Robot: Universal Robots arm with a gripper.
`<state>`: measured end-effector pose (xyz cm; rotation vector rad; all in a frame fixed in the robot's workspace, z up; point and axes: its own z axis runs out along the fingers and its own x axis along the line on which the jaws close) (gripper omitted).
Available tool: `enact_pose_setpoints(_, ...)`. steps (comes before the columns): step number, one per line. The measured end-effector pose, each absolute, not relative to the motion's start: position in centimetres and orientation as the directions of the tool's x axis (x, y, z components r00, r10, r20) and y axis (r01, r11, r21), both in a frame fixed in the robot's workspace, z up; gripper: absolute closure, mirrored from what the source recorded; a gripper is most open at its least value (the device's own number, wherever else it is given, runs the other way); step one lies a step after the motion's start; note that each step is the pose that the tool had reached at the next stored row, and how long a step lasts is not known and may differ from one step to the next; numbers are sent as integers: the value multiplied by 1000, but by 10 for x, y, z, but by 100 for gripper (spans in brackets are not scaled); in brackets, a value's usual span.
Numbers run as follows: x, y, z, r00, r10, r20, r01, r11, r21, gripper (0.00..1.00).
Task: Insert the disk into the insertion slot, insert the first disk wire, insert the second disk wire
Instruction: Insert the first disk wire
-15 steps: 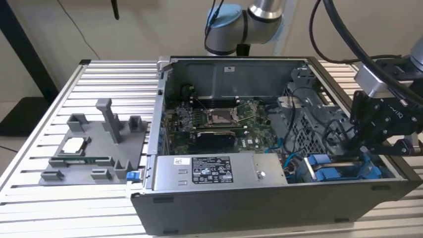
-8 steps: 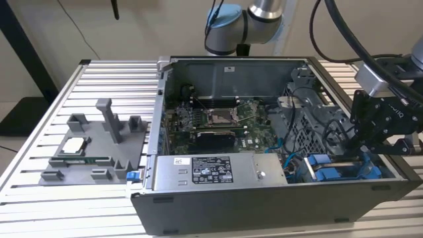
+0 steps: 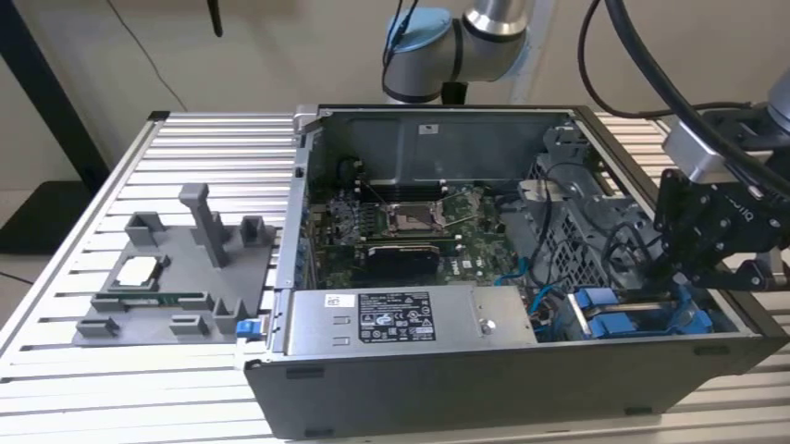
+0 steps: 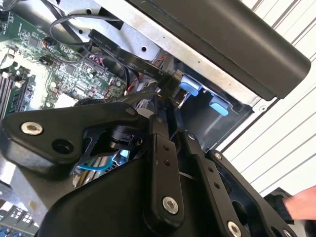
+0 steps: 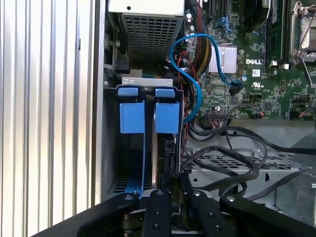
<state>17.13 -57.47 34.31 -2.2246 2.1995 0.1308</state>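
One black gripper reaches into the open computer case; its jaws are nearly closed, pinching something. Straight ahead of the jaws the disk appears to stand edge-on in the insertion slot, its blue frame running away from them to two blue clips. Beyond the clips a blue cable loops over the motherboard. Well apart from the jaws, outside the case, sits a grey fixture tray.

You see the disk, edge-on in its blue carrier, seated inside the grey-walled insertion slot at four o'clock in the exterior view.
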Motion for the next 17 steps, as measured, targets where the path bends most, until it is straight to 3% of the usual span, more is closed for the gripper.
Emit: enact_pose_setpoints(17, 171, -576, 335, 10, -998, -65, -999, -13, 48, 81)
